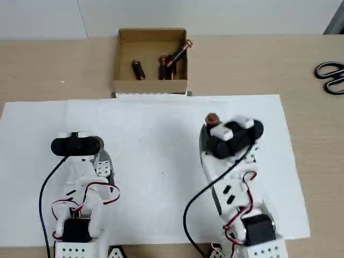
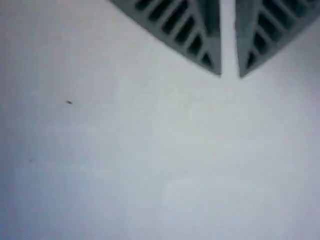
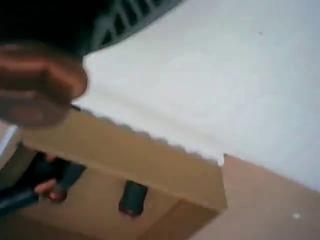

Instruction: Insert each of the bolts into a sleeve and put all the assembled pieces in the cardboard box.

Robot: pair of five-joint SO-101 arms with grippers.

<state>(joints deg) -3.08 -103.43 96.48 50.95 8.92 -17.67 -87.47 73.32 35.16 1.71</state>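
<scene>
Your right gripper [image 1: 211, 123] clamps a copper bolt [image 1: 212, 117] — left gripper [image 2: 229, 73] jaws nearly closed, holding nothing, over white paper [image 2: 150, 160].

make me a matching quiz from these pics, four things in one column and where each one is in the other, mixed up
1 brown cardboard box
2 black-handled metal scissors
3 copper-coloured metal bolt
4 left claw

a held in the right claw
b over the white paper sheet, holding nothing
c on the bare wooden table, right of the paper
d beyond the paper's far edge

Pairs: 1-d, 2-c, 3-a, 4-b
</scene>
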